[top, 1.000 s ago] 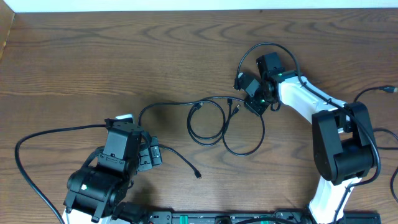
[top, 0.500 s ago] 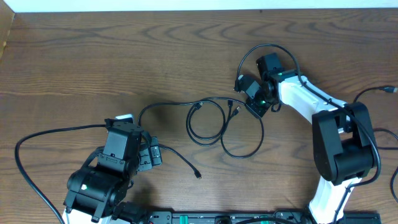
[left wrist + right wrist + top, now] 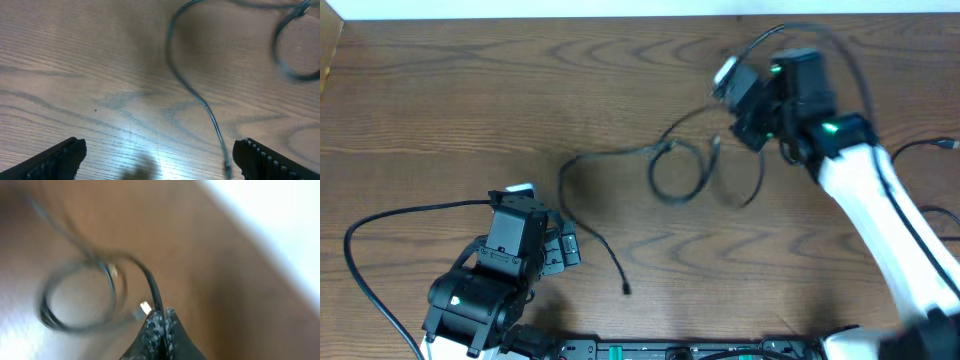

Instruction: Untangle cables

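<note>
The cables (image 3: 680, 178) form a loop on the desk (image 3: 470, 90), with a tail (image 3: 588, 228) running 11-to-5 o'clock down to its plug (image 3: 626, 290). The left claw (image 3: 563, 250), spread wide and empty, is the nearer one, and the tail lies at its 3 o'clock. The right claw (image 3: 162, 322), at the loop's 2 o'clock, is clamped on a cord (image 3: 152, 292). Only the right wrist view shows that pinch.

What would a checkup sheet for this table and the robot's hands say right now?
Surface: wooden table, bare grain.
Job's things: thin black cords, partly looped, one loose end near the front.
Clutter: nothing seen.
Grippers: left gripper open, empty; right gripper shut on cords.
Cables: thick black arm cables lie at the sides.
Surroundings: white strip past the far edge.
</note>
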Available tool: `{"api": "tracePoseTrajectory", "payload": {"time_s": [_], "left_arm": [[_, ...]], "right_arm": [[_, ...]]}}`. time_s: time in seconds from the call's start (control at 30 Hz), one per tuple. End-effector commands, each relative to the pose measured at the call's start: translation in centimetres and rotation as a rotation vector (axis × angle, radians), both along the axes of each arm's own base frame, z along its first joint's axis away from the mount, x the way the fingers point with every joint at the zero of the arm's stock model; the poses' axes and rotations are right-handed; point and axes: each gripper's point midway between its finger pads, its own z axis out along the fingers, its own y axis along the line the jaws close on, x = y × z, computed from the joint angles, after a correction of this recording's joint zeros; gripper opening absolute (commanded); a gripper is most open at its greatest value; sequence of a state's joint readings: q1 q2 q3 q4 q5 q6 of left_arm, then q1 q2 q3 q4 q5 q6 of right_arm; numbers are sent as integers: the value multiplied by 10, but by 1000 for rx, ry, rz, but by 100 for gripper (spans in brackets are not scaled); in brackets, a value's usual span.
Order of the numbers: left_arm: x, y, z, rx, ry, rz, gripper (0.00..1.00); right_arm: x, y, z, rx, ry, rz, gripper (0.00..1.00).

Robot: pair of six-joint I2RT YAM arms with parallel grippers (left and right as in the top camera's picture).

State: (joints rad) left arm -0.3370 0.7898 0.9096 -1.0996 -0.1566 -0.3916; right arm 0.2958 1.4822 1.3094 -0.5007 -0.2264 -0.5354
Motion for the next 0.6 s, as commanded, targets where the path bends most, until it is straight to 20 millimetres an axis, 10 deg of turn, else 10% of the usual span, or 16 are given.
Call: {"api": "tracePoseTrajectory", "payload": {"time_s": [0.0,0.3,0.4,0.57], "left_arm": [[2,1,6,6,-15,-1,98],[2,1,6,6,-15,-1,98],[2,1,6,6,-15,0,98],[2,1,6,6,-15,-1,98]], "right_arm": [[-3,-10,71,115,-162,-91,1],[-33,-32,212,416,-506,-154,1],[-36,-33,215,415,-504,-155,1],[-28,-31,162,348,-318,-181,7]]}}
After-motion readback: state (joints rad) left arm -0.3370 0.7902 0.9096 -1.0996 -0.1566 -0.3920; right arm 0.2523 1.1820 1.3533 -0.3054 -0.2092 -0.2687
